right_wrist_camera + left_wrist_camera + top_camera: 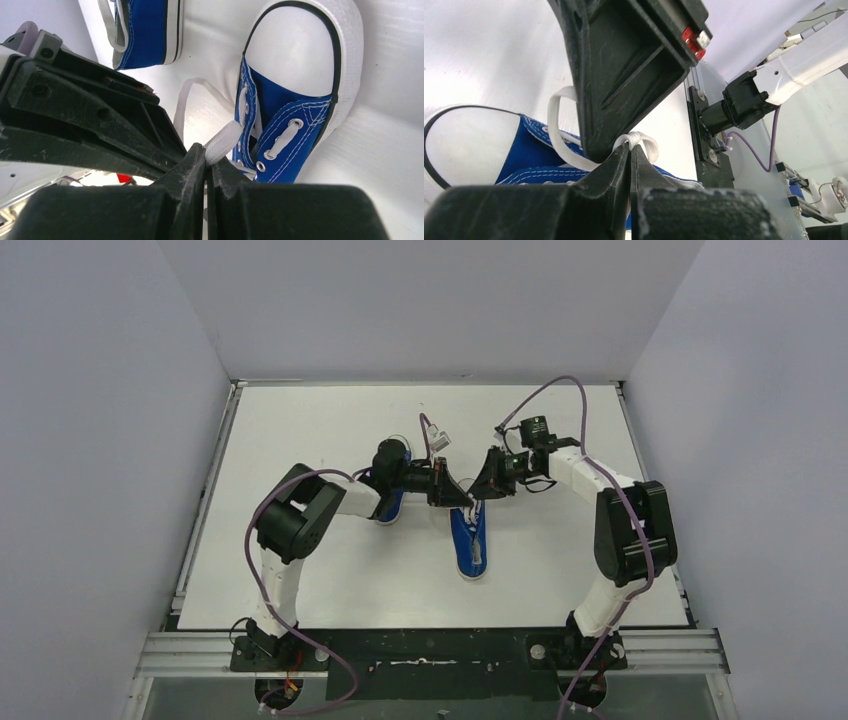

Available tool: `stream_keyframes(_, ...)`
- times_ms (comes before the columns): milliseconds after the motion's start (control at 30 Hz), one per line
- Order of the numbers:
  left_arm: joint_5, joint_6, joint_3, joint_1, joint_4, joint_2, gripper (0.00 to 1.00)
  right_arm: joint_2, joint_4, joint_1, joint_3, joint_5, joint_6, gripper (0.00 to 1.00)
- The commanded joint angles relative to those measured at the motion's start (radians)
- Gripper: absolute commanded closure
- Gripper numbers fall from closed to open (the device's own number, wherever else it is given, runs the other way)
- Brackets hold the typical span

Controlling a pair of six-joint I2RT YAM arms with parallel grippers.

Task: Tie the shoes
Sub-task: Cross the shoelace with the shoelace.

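One blue sneaker (469,543) lies mid-table, toe toward the far wall; it also shows in the right wrist view (295,95) and the left wrist view (531,155). The other sneaker (392,502) lies to its left, mostly hidden under my left arm, and shows in the right wrist view (147,30). My left gripper (452,492) is shut on a white lace loop (641,142). My right gripper (478,490) is shut on a white lace (222,142). Both grippers meet just above the far end of the middle sneaker.
The white table (300,430) is walled by grey panels on three sides. A metal rail (420,650) runs along the near edge by the arm bases. Purple cables (560,385) arc over both arms.
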Motion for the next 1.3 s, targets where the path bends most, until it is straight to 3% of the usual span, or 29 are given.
stream_keyframes(0,-0.026,0.106,0.033,0.01,-0.109,-0.047,1.0,0.035,0.014,-0.009,-0.004,-0.154,-0.009,1.0)
stream_keyframes(67,-0.024,0.085,0.038,0.01,-0.08,-0.032,1.0,0.065,-0.004,-0.007,0.01,-0.158,-0.033,1.0)
stream_keyframes(267,-0.035,0.081,0.043,0.02,-0.09,-0.019,1.0,0.037,-0.157,-0.044,0.064,-0.086,-0.161,0.65)
stream_keyframes(400,-0.03,0.07,0.049,0.033,-0.087,-0.022,1.0,-0.017,-0.251,-0.07,0.084,-0.024,-0.26,0.55)
stream_keyframes(500,-0.023,0.068,0.049,0.041,-0.092,-0.023,1.0,-0.083,-0.214,-0.059,0.057,-0.007,-0.265,0.52)
stream_keyframes(700,-0.011,0.052,0.059,0.041,-0.089,-0.015,1.0,-0.156,-0.12,0.039,0.002,0.086,-0.272,0.54)
stream_keyframes(900,0.008,0.036,0.079,0.041,-0.086,-0.006,1.0,-0.092,-0.14,0.105,0.053,0.216,-0.289,0.54)
stream_keyframes(1000,0.008,0.035,0.082,0.041,-0.089,-0.01,1.0,-0.075,-0.195,0.127,0.087,0.312,-0.307,0.66)
stream_keyframes(1100,0.004,0.042,0.083,0.04,-0.101,-0.014,1.0,-0.091,-0.243,0.13,0.101,0.428,-0.318,1.0)
stream_keyframes(1267,-0.007,0.1,0.107,0.04,-0.198,-0.007,1.0,-0.103,-0.294,0.124,0.121,0.533,-0.34,1.0)
